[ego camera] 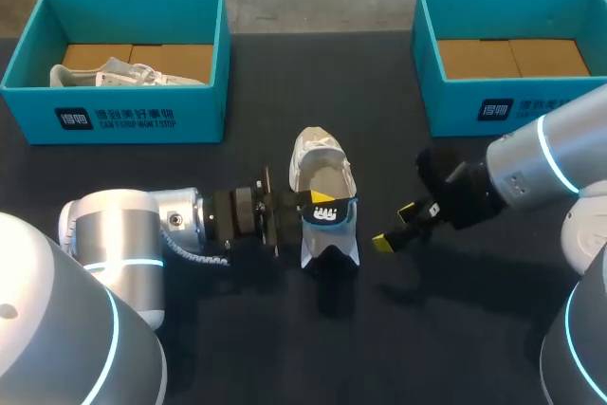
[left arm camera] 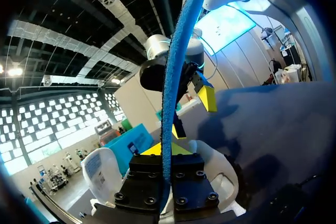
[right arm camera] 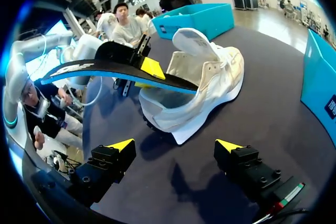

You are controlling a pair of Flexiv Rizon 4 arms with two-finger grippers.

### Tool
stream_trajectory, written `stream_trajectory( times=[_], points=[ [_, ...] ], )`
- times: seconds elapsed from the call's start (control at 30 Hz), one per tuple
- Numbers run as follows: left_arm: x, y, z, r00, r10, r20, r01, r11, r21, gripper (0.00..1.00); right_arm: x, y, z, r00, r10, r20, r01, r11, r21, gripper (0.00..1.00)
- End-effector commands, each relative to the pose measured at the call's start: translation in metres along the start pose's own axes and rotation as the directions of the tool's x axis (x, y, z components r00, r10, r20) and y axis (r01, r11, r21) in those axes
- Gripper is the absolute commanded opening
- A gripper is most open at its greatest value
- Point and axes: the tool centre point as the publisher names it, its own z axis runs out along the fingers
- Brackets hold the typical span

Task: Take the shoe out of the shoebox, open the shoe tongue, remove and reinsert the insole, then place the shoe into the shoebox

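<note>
Our left gripper (ego camera: 316, 202) is clamped on the insole (ego camera: 328, 214), one yellow tip on each face, and holds it edge-up just over the heel opening of the white shoe (ego camera: 321, 163) in the middle of the frame. The insole's leading end appears already inside the shoe's opening. The shoe sits on its sole on the dark table (ego camera: 474, 329), tongue raised and mouth open.

Our right gripper (ego camera: 395, 225), right of centre, stands wide open with nothing between its fingers, near the shoe's side but apart from it.

Further out, one teal shoebox (ego camera: 114, 113) at upper left holds another pale shoe, and a second teal shoebox (ego camera: 474, 109) at upper right shows only its cardboard floor.

We see the main risk in the shoe being unheld. If the insole's leading end catches the collar or tongue, it will likely push the shoe along the table or tip it. The insole looks thin and floppy, so it may fold or buckle rather than slide flat. The raised tongue could also drop back and close the mouth.
</note>
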Motion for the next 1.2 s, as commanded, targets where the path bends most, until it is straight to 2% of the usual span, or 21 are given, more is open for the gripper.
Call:
stream_trajectory(
  times=[0.03,0.57,0.6,0.67,0.7,0.8,1.2],
  points=[
    [0.003,0.006,0.000,1.000,-0.001,-0.003,0.001,1.000,-0.008,0.00,-0.003,0.012,-0.002,1.000,-0.011,0.000,0.011,0.999,0.033,1.00],
    [0.006,0.024,-0.005,1.000,-0.011,-0.008,0.010,0.998,-0.056,0.00,-0.013,0.041,-0.004,0.998,-0.062,0.008,0.061,0.993,0.098,1.00],
    [0.006,0.023,-0.005,1.000,-0.011,-0.006,0.011,0.998,-0.056,0.18,-0.013,0.041,-0.004,0.998,-0.063,0.008,0.062,0.993,0.099,1.00],
    [0.005,0.022,-0.005,1.000,-0.016,0.003,0.016,0.999,-0.052,0.40,-0.013,0.042,-0.004,0.998,-0.064,0.010,0.063,0.993,0.100,1.00],
    [0.005,0.021,-0.005,1.000,-0.015,0.003,0.015,0.999,-0.051,0.46,-0.013,0.042,-0.004,0.998,-0.065,0.010,0.063,0.993,0.100,1.00],
    [0.002,0.019,-0.004,1.000,-0.006,0.010,0.006,0.999,-0.042,0.50,-0.013,0.040,-0.003,0.998,-0.062,0.011,0.061,0.993,0.103,1.00],
    [-0.006,-0.002,-0.002,0.999,0.006,0.036,-0.006,1.000,0.012,0.48,-0.015,0.033,-0.004,0.999,-0.046,0.016,0.044,0.994,0.101,1.00]
  ],
)
